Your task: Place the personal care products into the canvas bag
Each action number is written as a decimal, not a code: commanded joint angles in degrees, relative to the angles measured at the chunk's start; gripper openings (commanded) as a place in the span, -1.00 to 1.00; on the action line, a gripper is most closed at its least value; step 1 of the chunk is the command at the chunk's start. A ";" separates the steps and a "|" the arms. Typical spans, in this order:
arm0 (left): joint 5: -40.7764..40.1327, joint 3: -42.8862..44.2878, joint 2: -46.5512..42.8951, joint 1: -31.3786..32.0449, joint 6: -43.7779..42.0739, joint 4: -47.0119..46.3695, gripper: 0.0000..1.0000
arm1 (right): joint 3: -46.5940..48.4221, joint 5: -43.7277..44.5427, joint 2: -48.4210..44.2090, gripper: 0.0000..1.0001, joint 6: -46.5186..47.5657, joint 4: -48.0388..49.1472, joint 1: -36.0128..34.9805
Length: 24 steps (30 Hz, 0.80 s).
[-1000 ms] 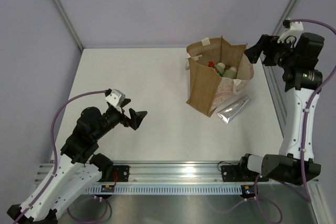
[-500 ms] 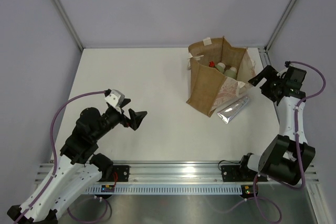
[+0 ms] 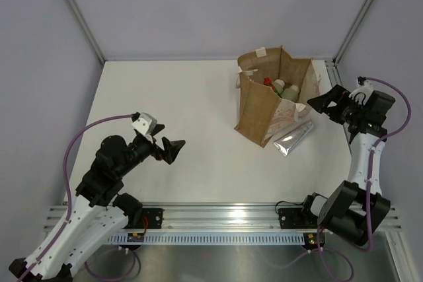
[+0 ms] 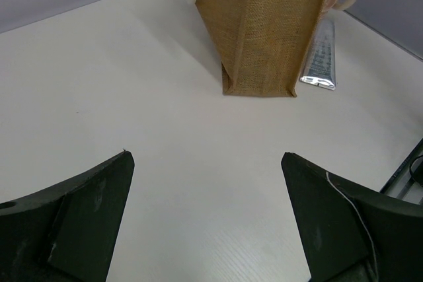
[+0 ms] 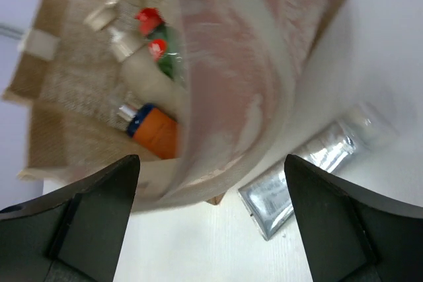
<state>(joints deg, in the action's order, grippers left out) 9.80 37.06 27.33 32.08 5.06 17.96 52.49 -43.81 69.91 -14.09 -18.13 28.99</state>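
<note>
A canvas bag (image 3: 259,109) stands upright near the counter's (image 3: 185,97) far right corner, bottles (image 5: 145,77) inside; a silver tube (image 3: 293,138) lies flat just beside its near right side. The right tool (image 3: 318,100) hovers by the bag, wide open and empty, as is the left tool (image 3: 173,150) toward the near left edge. Best to straddle the tube's narrow width, clear of the bag wall, and pinch gently.

A white table (image 3: 178,97) is lying between pale lilac walls (image 3: 198,4), with a slotted metal rail (image 3: 218,213) running along its near edge.
</note>
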 commanded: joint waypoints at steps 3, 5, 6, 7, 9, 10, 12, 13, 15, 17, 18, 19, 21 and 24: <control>1.27 0.03 -0.35 -0.08 0.21 -1.69 0.98 | 2.70 -3.14 -7.15 0.99 3.02 4.78 1.24; 1.27 0.12 -0.61 -0.08 0.21 -1.61 0.97 | 1.83 -2.51 -7.94 0.99 1.09 5.30 2.90; 1.36 0.21 -0.70 -0.08 0.21 -1.52 0.98 | 0.43 -3.12 -8.29 0.99 -0.31 6.08 5.52; 1.36 0.21 -0.79 -0.08 0.30 -1.52 0.98 | -0.45 -6.60 -8.47 0.99 -0.76 6.87 7.03; 1.45 0.29 -0.96 -0.08 0.39 -1.52 0.98 | -1.42 -8.30 -7.69 0.99 0.02 5.49 10.62; 1.62 0.38 -1.14 -0.08 0.48 -1.61 0.98 | -1.25 -8.22 -6.90 0.99 0.89 4.08 11.25; 1.71 0.38 -1.58 -0.08 0.56 -1.61 0.97 | -0.03 -7.26 -2.69 0.99 4.66 -2.92 12.05; 1.71 0.47 -1.67 -0.08 0.74 -1.61 0.98 | 0.16 -6.12 -0.93 0.99 5.55 -4.62 12.14; 1.54 0.47 -2.02 -0.08 0.92 -1.61 0.98 | 0.16 -5.58 4.69 0.99 4.95 -7.43 12.14; 1.80 0.56 -2.02 -0.08 1.09 -1.52 0.98 | -0.02 -3.57 9.25 0.99 2.58 -7.19 12.05; 1.80 0.47 -2.02 -0.08 1.09 -1.61 0.98 | 0.24 -2.69 10.58 0.99 1.79 -6.66 12.05; 1.89 0.47 -1.93 -0.08 1.18 -1.69 0.98 | 0.33 1.15 11.47 0.99 1.00 -5.96 11.79; 2.06 0.38 -1.84 -0.08 1.18 -1.78 0.98 | 0.59 4.42 13.93 0.99 -0.75 -3.24 11.44; 1.89 0.38 -1.58 -0.08 1.27 -1.78 0.98 | 2.96 12.25 18.14 0.99 -2.43 -2.88 8.72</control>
<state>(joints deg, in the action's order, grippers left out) 10.35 37.06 25.87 32.08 5.96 17.96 52.16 -39.46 85.76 -13.91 -22.57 40.05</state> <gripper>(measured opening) 0.987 0.993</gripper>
